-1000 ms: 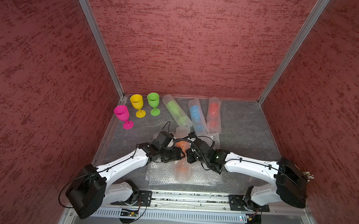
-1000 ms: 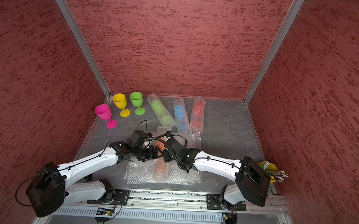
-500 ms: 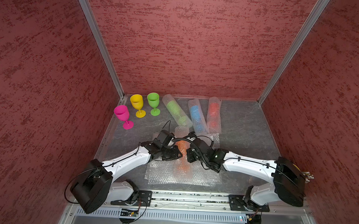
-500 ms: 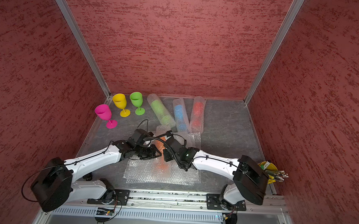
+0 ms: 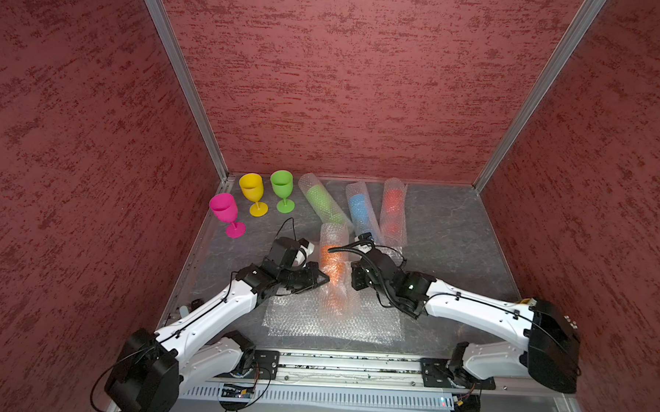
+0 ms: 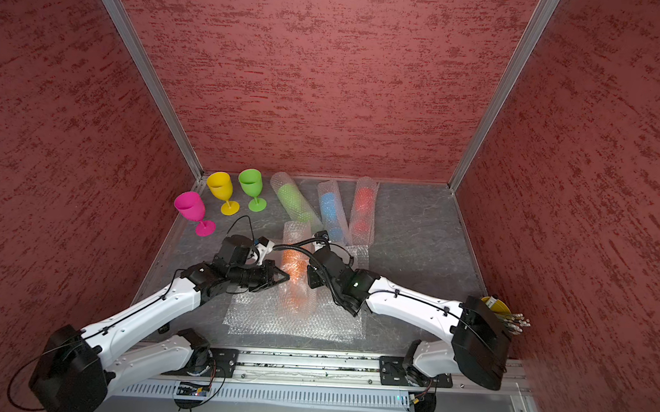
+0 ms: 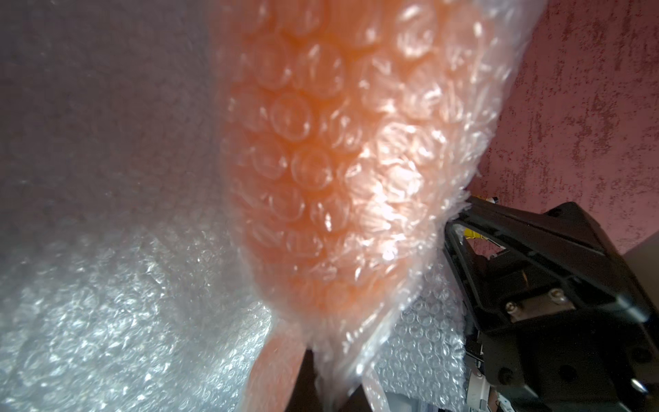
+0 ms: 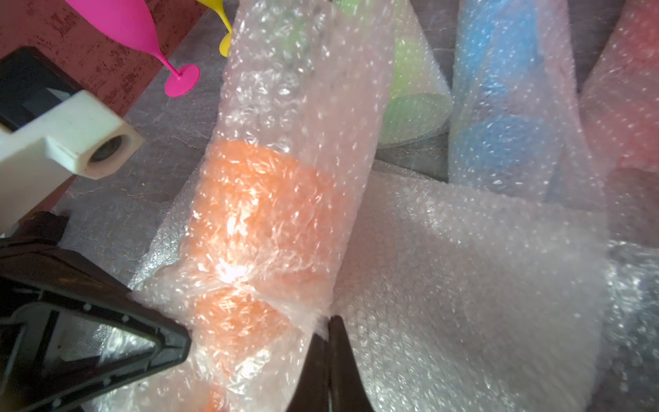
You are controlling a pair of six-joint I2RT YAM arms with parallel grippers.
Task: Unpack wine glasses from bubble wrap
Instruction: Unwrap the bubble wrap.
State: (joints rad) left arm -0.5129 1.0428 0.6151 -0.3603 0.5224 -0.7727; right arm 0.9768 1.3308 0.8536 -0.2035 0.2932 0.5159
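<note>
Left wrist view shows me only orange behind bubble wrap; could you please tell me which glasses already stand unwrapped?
Observer: Three stand upright by the left wall: pink glass, yellow glass, green glass.
Operator: Thanks. How many others are wrapped?
Observer: Three lie toward the back wall: green roll, blue roll, red roll.
Operator: Is the right end effector gripping?
Observer: Yes, its jaws are shut on the orange roll's edge.
</note>
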